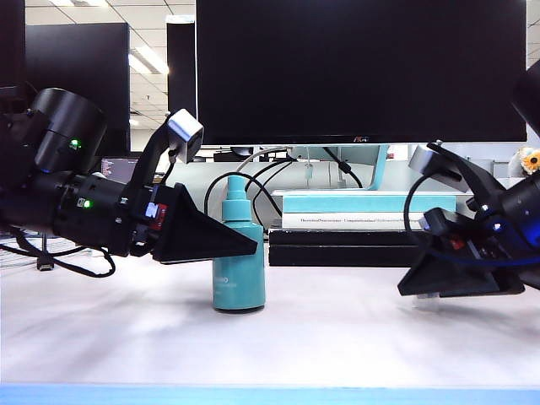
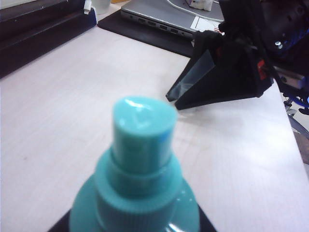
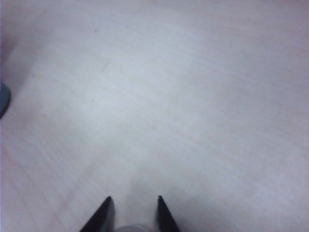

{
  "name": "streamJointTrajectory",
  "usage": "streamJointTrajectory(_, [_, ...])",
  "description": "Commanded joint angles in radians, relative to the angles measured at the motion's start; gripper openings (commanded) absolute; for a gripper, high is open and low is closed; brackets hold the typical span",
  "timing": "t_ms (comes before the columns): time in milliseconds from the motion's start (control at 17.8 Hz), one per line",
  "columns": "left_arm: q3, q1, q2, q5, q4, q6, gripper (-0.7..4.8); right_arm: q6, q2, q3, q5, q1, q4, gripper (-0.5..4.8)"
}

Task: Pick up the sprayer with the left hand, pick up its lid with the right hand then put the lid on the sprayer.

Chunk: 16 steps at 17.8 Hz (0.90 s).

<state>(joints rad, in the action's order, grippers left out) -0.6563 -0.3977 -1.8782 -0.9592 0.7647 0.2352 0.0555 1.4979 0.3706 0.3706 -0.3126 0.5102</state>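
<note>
Table (image 1: 337, 337): pale, faintly pinkish work surface; carries every item below.

Monitor (image 1: 363, 67): large dark screen, behind both hands at the far edge of the table.

Books (image 1: 363, 211): flat stack, teal and white over black, beyond the gap between the two hands.

Left hand (image 1: 240, 246): black gripper with green lights on its thick wrist and a grey camera block above. It lies nearly level. Its wedge jaws reach the sprayer at mid-body; the near jaw crosses in front of the bottle. The jaws stand part-way closed with the bottle between them; whether they actually press on it cannot be told.

Right hand (image 3: 133, 212): black gripper with blue-lit parts, well apart from the left hand, tips angled down to the tabletop. Its two pointed jaws stand narrowly apart, with a small clear object between their tips. In the left wrist view it shows as a dark wedge (image 2: 219, 77) beyond the nozzle.

Sprayer (image 1: 239, 253): small teal cylinder, upright on the table, between the left hand's jaws, white lettering low on the body. Its lighter nozzle (image 2: 143, 135) is bare, directly under the left wrist camera.

Lid (image 3: 129, 227): tiny clear cap, barely visible, on the table between the right hand's jaw tips; contact with the jaws cannot be told.
</note>
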Motion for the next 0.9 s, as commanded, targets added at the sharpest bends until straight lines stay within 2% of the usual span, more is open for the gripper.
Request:
streamJointTrajectory(56, [-0.003, -0.001, 0.002, -0.002, -0.003, 0.000, 2.05, 0.001, -0.002, 0.020, 0.002, -0.001, 0.016, 0.79])
streamJointTrajectory(281, [-0.003, -0.001, 0.002, -0.002, -0.010, 0.000, 2.05, 0.084, -0.003, 0.092, 0.072, -0.001, 0.014, 0.76])
streamJointTrajectory(506, [-0.004, -0.005, 0.002, -0.006, -0.027, 0.001, 2.05, 0.136, -0.005, 0.225, 0.241, -0.027, -0.111, 0.76])
streamJointTrajectory(731, [-0.004, -0.024, 0.002, -0.002, -0.048, 0.013, 2.05, 0.134, -0.005, 0.334, 0.260, -0.098, -0.191, 0.77])
streamJointTrajectory(900, [-0.004, -0.024, 0.002, -0.002, -0.096, 0.029, 2.05, 0.135, -0.005, 0.406, 0.265, -0.114, -0.232, 0.78])
